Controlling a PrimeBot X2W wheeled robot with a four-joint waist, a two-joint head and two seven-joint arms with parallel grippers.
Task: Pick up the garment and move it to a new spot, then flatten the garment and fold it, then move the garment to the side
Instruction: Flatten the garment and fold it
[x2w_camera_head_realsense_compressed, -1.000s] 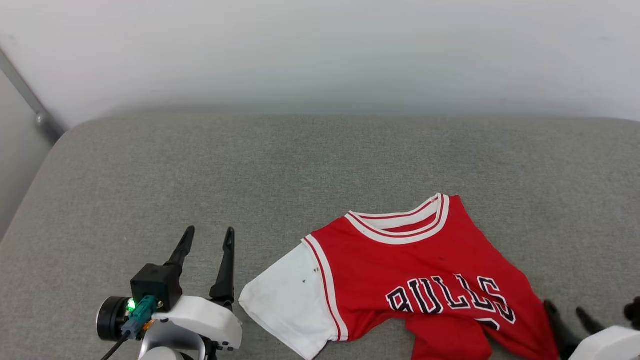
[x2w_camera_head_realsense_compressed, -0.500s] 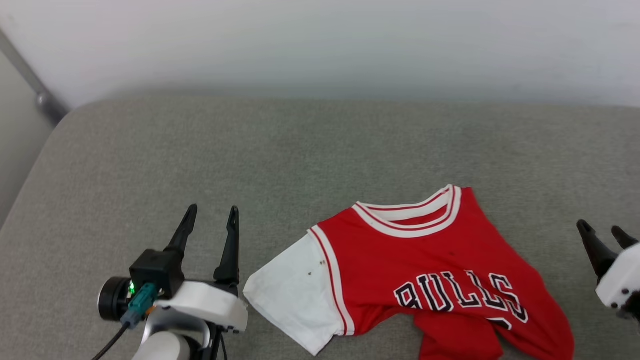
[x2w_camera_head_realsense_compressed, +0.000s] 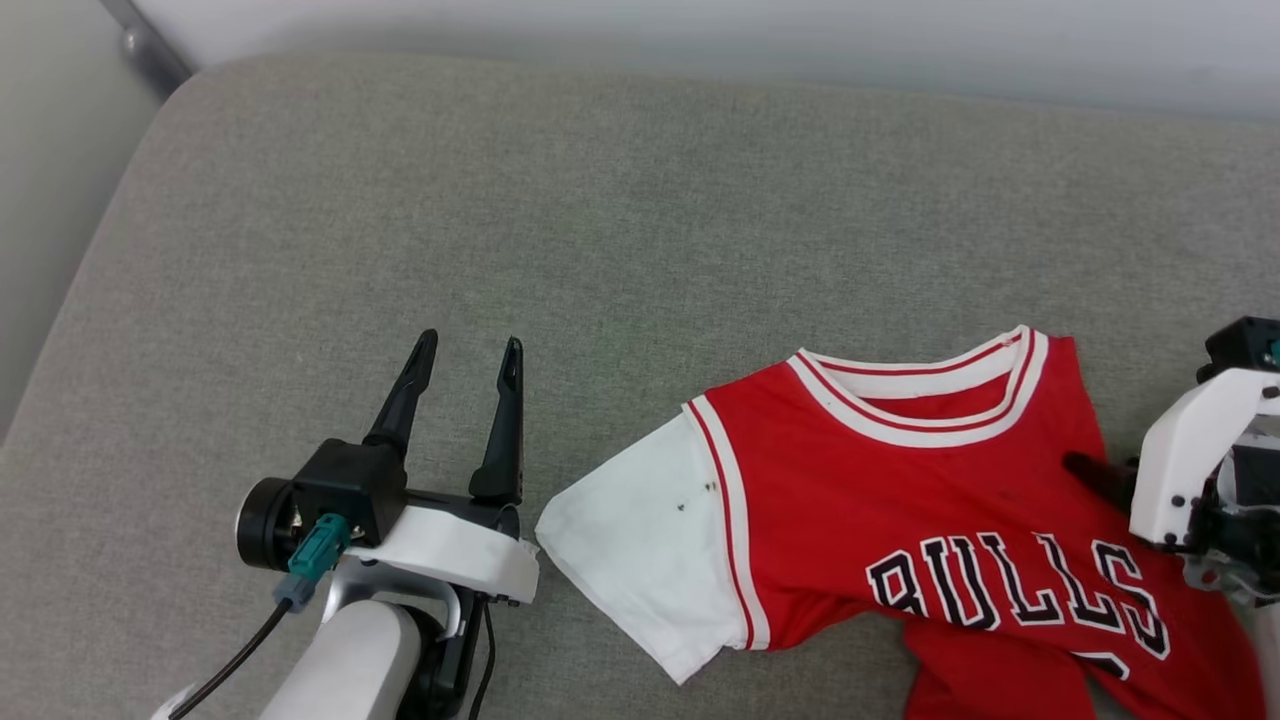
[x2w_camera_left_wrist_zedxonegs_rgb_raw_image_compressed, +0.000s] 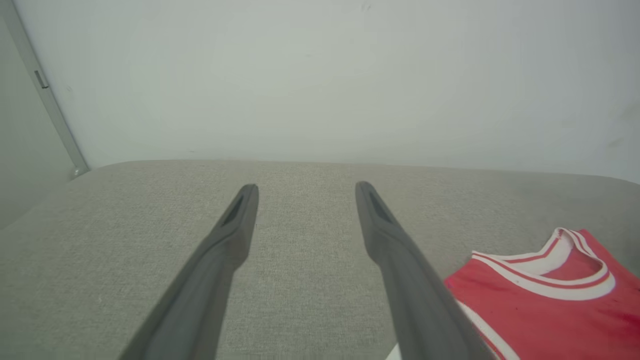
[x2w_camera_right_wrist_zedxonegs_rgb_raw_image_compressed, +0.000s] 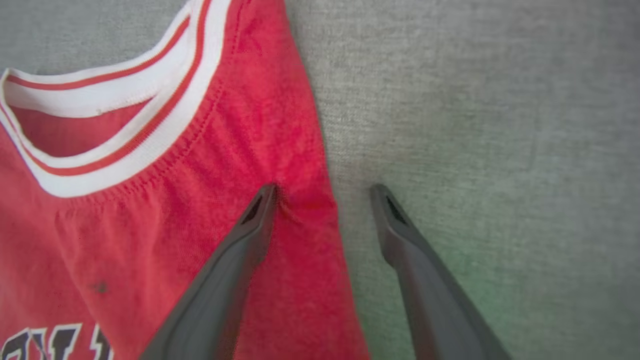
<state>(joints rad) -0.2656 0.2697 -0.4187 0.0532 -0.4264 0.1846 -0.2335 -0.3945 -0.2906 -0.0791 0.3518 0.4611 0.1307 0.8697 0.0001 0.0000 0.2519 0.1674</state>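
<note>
Fingers of the right gripper (x2w_camera_right_wrist_zedxonegs_rgb_raw_image_compressed: 325, 189) stand wide apart across the shoulder edge of the red, white-sleeved jersey (x2w_camera_head_realsense_compressed: 900, 500), lying at four o'clock on the grey cloth cushion (x2w_camera_head_realsense_compressed: 600, 250). Left gripper (x2w_camera_head_realsense_compressed: 470, 340), eight o'clock, gapes empty. Better to squeeze only with the edge deep between.

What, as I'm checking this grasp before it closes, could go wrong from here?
The open right end effector straddles the edge of the red basketball jersey with white sleeves: one finger over fabric, one over the grey fabric cushion. Closing may catch only a thin edge and slip.
Its lower part is bunched below the lettering; lifting one corner may twist it.
The open left end effector sits apart from it, giving no support.
</note>
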